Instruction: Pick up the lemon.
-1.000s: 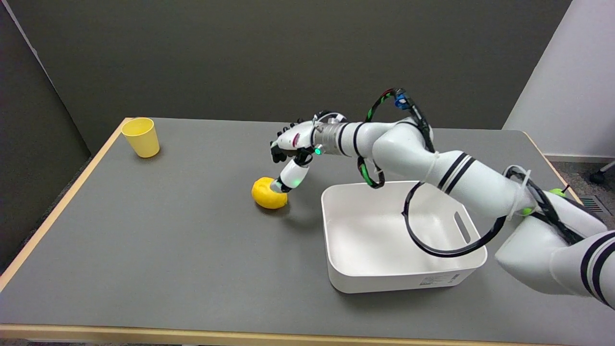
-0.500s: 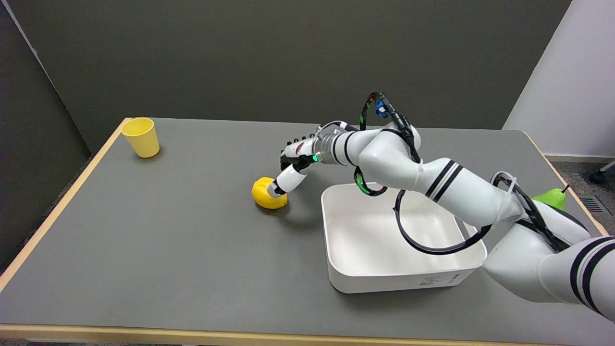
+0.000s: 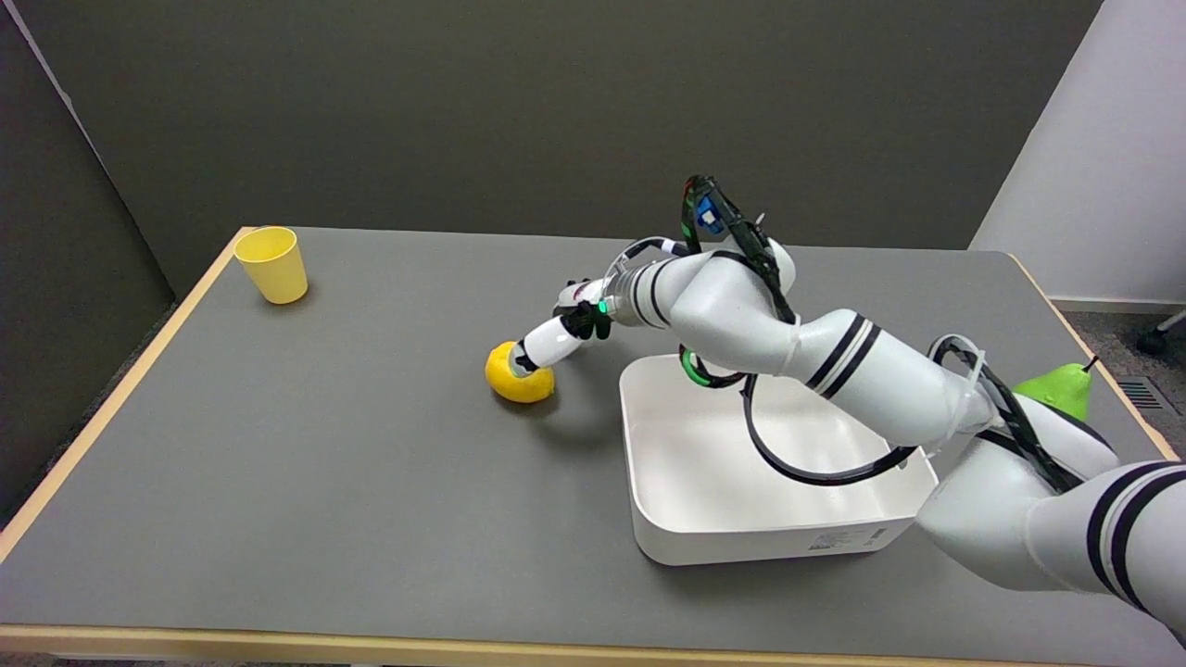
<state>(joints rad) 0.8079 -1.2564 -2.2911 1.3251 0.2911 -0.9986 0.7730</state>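
Head view, left to right: a yellow cup (image 3: 271,264) is parked at the far left corner, and the lemon (image 3: 517,374) is sat mid-table, touched on top by one finger of the right hand (image 3: 562,331). Whether it's actually gripped can't be told. The rest of the fingers probably need to be wrapped around it before lifting. Compared to a second ago, the hand has been lowered; the lemon hasn't budged. White bin (image 3: 769,463) on the right.
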